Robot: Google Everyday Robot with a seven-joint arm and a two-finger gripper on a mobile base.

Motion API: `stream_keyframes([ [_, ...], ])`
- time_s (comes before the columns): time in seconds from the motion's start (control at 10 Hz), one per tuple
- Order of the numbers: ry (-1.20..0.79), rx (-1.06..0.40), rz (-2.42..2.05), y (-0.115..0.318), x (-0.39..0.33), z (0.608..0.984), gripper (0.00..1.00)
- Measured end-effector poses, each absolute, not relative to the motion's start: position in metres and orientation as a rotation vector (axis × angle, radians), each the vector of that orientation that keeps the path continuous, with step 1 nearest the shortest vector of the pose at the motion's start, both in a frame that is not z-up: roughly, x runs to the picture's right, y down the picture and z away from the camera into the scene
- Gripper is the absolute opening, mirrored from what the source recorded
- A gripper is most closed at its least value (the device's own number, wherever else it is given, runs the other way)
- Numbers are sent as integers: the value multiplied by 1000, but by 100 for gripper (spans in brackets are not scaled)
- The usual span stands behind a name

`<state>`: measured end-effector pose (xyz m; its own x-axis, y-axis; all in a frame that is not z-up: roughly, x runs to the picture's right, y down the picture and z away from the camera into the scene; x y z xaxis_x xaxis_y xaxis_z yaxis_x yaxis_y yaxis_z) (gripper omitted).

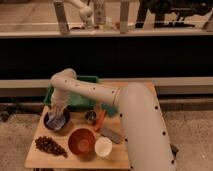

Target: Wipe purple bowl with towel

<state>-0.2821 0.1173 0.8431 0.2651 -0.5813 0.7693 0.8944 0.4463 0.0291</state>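
A purple bowl (50, 125) sits at the left of the wooden table (122, 155). A pale blue towel (59, 119) lies inside it. My gripper (58, 109) reaches down from the white arm (100, 95) onto the towel in the bowl. The gripper's tip is pressed into the cloth.
A green tray (80, 100) stands behind the bowl. An orange bowl (81, 141) and a white cup (103, 147) sit at the front. A bunch of dark grapes (49, 146) lies front left. A small can (90, 116), an orange item (100, 120) and a grey block (112, 134) lie mid-table.
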Motion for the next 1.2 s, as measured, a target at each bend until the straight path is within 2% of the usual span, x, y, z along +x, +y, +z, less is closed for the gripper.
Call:
stream_keyframes([
  [0.3, -811, -428, -1133, 127, -294, 827, 3],
  [0.5, -829, -385, -1241, 148, -308, 799, 3],
  [1.0, -894, -296, -1448, 231, -328, 710, 3],
  [1.2, -894, -292, -1438, 243, -323, 695, 3],
])
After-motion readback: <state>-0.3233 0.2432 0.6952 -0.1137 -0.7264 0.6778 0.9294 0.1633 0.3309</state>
